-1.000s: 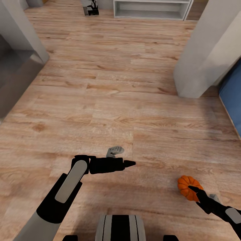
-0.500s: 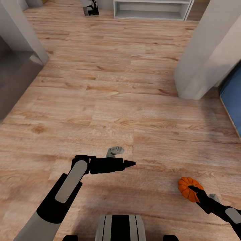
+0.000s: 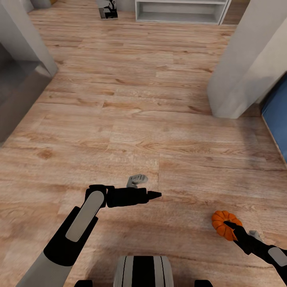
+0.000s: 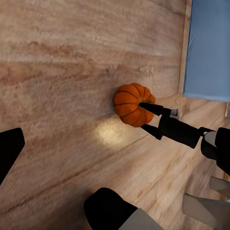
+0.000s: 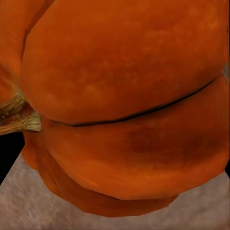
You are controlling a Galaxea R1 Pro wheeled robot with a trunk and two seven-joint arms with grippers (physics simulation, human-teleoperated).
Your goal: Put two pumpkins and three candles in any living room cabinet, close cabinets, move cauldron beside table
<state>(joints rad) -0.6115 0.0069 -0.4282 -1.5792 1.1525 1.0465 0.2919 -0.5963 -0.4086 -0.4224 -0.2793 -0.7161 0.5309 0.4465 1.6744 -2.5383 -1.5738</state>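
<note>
Our right pincer [image 3: 228, 225] is closed on the pumpkin [image 3: 221, 223], held above the floor [image 3: 151, 119] at four o'clock; our left pincer [image 3: 156, 195] carries nothing, its opening unclear. It looks light, stiff and smooth-ribbed, so we judge opposite ribs across its middle the best hold.

Light wood plank floor [image 3: 131, 119] runs the length of the room. A white open shelf unit [image 3: 181, 11] stands at the far end, with a small dark object [image 3: 108, 10] beside it. Grey-white walls [image 3: 247, 67] flank both sides; a blue panel [image 3: 277, 115] edges the right.
</note>
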